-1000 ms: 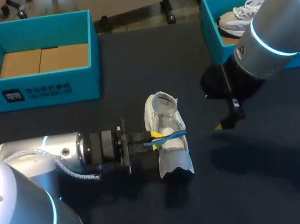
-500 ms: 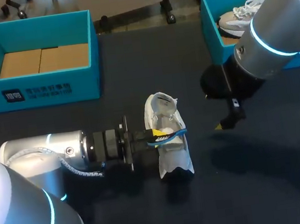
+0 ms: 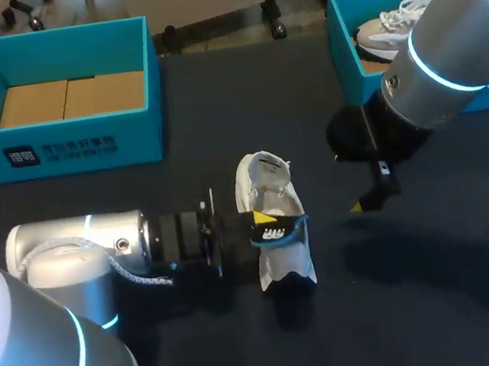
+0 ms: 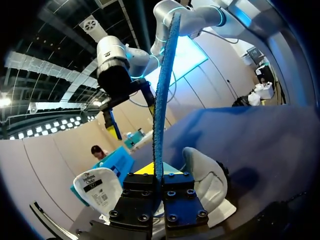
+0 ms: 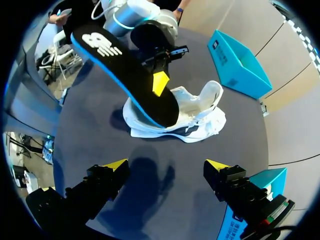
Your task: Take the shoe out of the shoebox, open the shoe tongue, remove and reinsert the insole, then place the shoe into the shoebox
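Observation:
A white shoe (image 3: 282, 259) lies on the dark table, its tongue (image 3: 263, 167) pulled open. My left gripper (image 3: 257, 226) comes in from the left and is shut on a black insole (image 3: 279, 228) with a blue edge, above the shoe's opening. In the right wrist view the insole (image 5: 125, 75) stands tilted, its low end at the shoe (image 5: 195, 120). The left wrist view shows the insole (image 4: 162, 100) edge-on, rising from the shut left gripper (image 4: 159, 176), with the shoe (image 4: 207, 180) below. My right gripper (image 3: 368, 198) hangs open to the right of the shoe, and the right gripper (image 5: 166, 165) holds nothing.
An open blue shoebox (image 3: 86, 145) with a cardboard bottom stands at the back left. A second blue box (image 3: 345, 52) at the back right holds another shoe (image 3: 390, 24), partly behind my right arm. Bare table lies in front of the shoe.
My left wrist has turned and moved slightly right. The insole, seen earlier as a thin blue strip, now shows its black face. The right arm has not moved.

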Controlling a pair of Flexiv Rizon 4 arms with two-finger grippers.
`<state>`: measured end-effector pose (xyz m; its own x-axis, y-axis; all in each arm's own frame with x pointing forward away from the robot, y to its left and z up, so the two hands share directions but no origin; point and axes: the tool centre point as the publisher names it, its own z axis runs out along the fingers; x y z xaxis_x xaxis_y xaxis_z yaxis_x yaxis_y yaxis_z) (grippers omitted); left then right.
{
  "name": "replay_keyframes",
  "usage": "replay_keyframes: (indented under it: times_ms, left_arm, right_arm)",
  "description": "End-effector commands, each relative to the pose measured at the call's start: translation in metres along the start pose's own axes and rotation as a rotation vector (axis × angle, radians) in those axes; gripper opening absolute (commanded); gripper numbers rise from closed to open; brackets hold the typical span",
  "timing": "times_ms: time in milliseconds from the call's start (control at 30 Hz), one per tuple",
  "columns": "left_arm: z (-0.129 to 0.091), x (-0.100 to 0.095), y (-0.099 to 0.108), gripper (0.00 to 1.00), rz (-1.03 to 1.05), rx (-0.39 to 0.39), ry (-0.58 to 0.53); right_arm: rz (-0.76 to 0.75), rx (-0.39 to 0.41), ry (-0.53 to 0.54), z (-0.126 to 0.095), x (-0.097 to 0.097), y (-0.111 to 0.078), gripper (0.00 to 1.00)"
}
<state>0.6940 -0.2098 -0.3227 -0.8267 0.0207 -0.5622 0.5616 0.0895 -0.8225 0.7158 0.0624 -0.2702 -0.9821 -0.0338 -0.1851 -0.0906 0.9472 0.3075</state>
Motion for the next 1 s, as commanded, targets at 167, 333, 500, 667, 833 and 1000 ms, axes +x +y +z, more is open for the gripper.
replay_keyframes:
  times_ms: [167,333,500,667,833,1000]
  left_arm:
    - [0.003,0.002,0.013,0.00,0.037,-0.035,0.010]
    - [0.000,0.002,0.021,0.00,0.063,-0.062,0.010]
    - [0.000,0.003,0.032,0.00,0.074,-0.079,0.018]
    - [0.003,0.003,0.039,0.00,0.073,-0.087,0.018]
    - [0.009,0.000,0.043,0.00,0.088,-0.084,0.032]
    - [0.003,-0.001,0.039,0.01,0.069,-0.077,0.020]
  right_arm:
    - [0.001,0.001,-0.002,0.002,0.000,0.001,1.00]
    - [0.001,0.001,-0.002,0.002,0.000,0.001,1.00]
    - [0.001,0.001,-0.002,0.002,0.000,0.001,1.00]
    - [0.001,0.001,-0.002,0.002,0.000,0.001,1.00]
    - [0.001,0.001,-0.002,0.002,0.000,0.001,1.00]
    - [0.001,0.001,-0.002,0.002,0.000,0.001,1.00]
